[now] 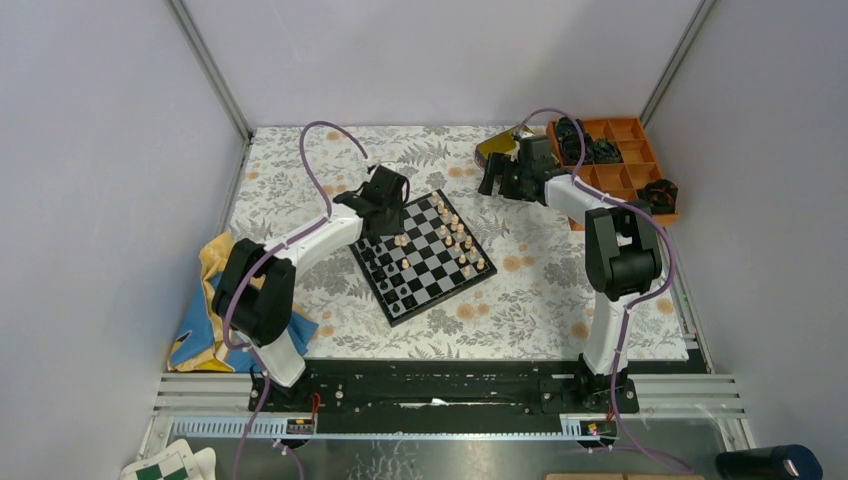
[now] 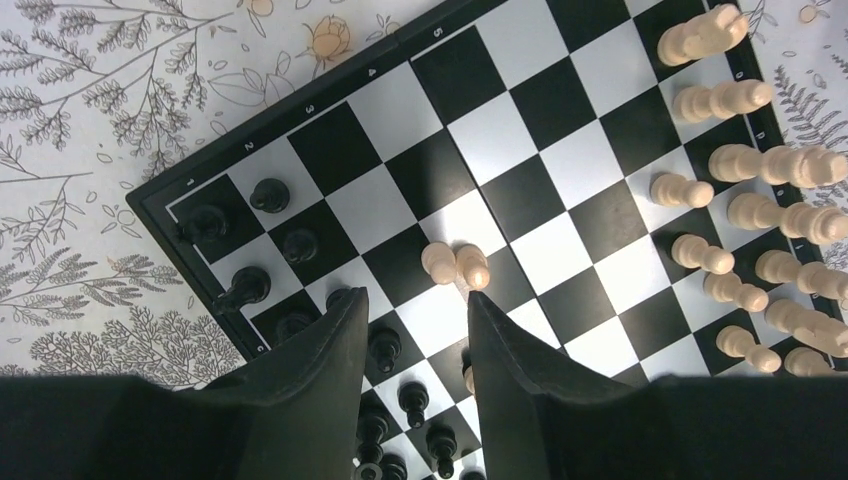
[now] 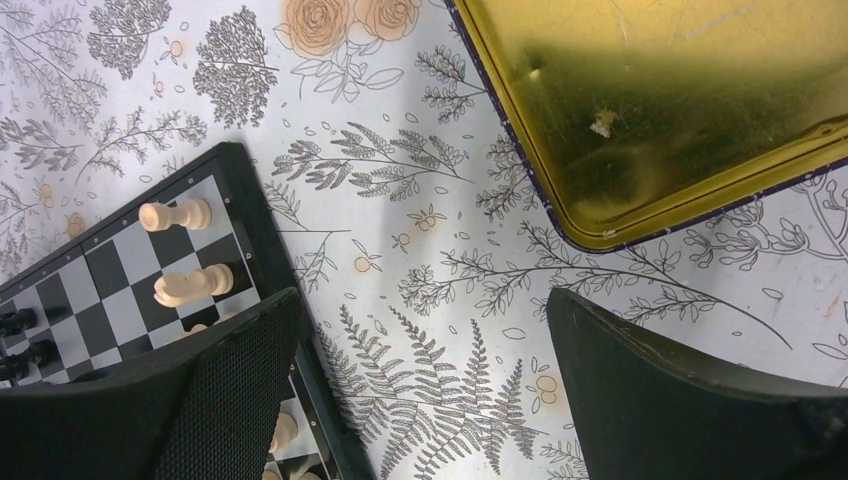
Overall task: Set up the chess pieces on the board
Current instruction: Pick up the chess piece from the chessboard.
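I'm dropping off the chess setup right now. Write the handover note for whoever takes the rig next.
Left gripper: open and empty, hovering over the board near the black side.
Right gripper: wide open and empty, over the tablecloth between the board and the gold tin.
Done: tan pieces are lined along one edge, black pieces along the opposite edge.
Left: two tan pieces stand mid-board, just ahead of the left gripper. They probably belong back with the tan rows. Whether every piece is on its exact square cannot be checked from these views.
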